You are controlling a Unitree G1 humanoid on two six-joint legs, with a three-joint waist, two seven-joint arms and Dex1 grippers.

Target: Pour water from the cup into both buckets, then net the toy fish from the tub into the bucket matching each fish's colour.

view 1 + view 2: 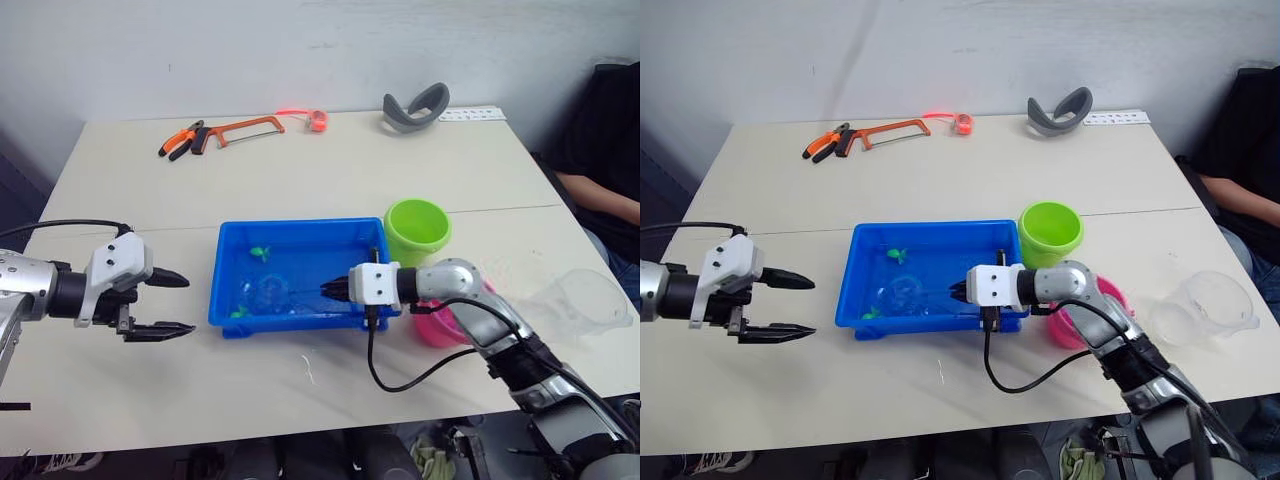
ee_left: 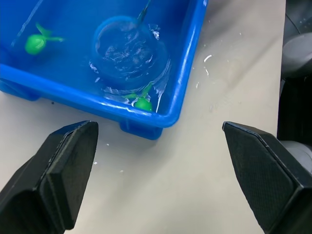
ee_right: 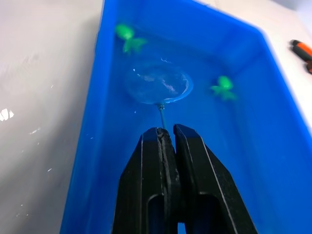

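The right end effector (image 3: 165, 134) pinches the thin handle of the net (image 3: 157, 84), whose hoop lies sunk in the water of the blue tub (image 1: 225, 290) at the counter's (image 1: 330, 180) centre, likely so it can slide under a fish. Two green toy fish remain: one (image 1: 259, 252) toward the tub's 11 o'clock corner, another (image 2: 142, 103) against the near wall at 7 o'clock, just beside the hoop. The green bucket (image 1: 417, 230) stands at the tub's 2 o'clock, the pink bucket (image 1: 1072, 330) at 4 o'clock. The clear cup (image 1: 1200, 306) sits aside at 3 o'clock. The left end effector (image 1: 160, 304) hovers spread wide and empty at 9 o'clock, seemingly kept clear of the netting
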